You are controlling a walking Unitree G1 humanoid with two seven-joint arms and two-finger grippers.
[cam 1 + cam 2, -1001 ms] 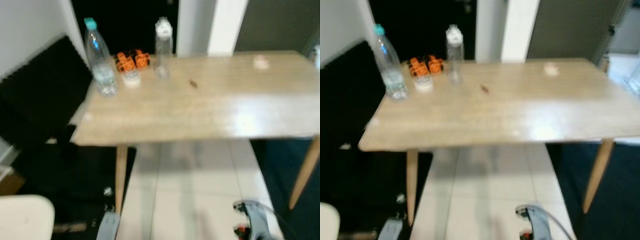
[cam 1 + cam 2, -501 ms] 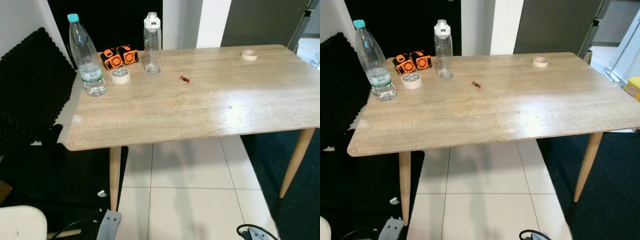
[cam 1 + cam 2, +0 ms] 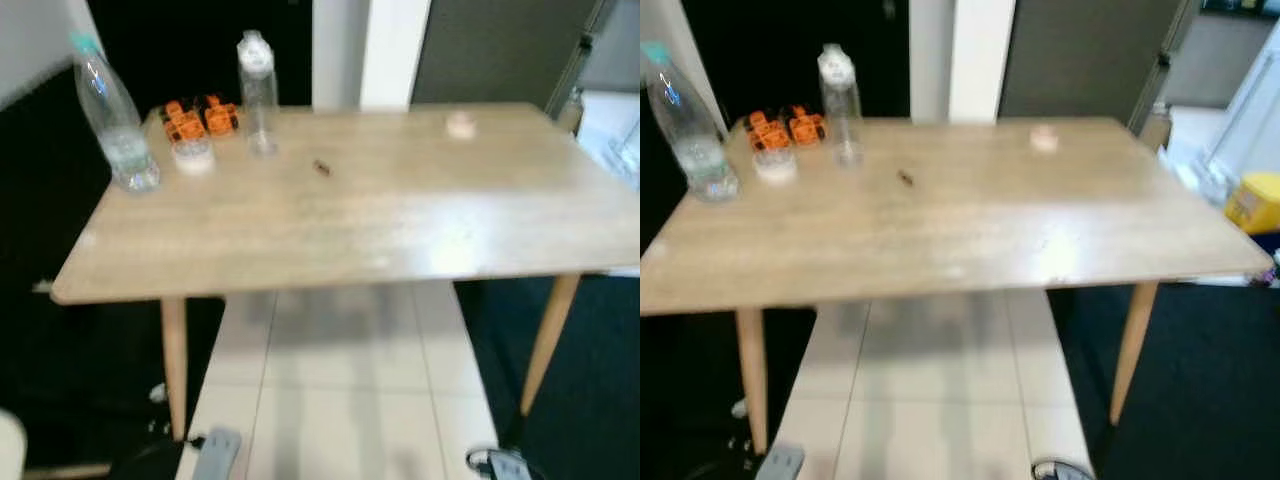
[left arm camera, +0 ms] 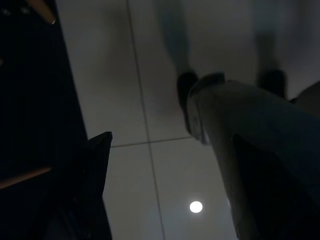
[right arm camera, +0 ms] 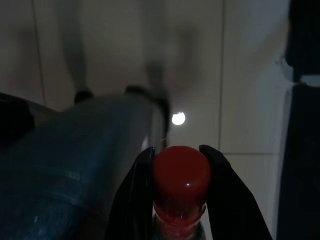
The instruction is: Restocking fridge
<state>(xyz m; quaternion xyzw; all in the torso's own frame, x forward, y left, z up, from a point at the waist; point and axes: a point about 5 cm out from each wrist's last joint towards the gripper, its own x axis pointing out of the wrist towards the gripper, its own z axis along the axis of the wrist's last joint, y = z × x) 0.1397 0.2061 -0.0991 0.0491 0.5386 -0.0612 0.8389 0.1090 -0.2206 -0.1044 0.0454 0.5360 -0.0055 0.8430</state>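
Note:
In the right wrist view my right gripper (image 5: 181, 156) hangs low over the tiled floor, shut on a bottle with a red cap (image 5: 181, 175); the black fingers (image 5: 141, 175) press the neck from both sides. My left arm (image 3: 218, 452) hangs idle near the floor. On the wooden table (image 3: 350, 220) ahead, at its far left, stand a water bottle with a teal cap (image 3: 112, 115) and a clear bottle with a white cap (image 3: 258, 95). The head views are blurred.
Two orange objects (image 3: 200, 117) and a tape roll (image 3: 192, 152) lie between the bottles; another roll (image 3: 460, 125) lies at the far right. A dark grey panel (image 3: 490, 50) stands behind the table. A yellow object (image 3: 1255, 200) sits at the right, beyond dark carpet (image 3: 1200, 380).
The camera has swung to the right, so the table sits further left in the picture and more of the room at the right shows. The picture is blurred again.

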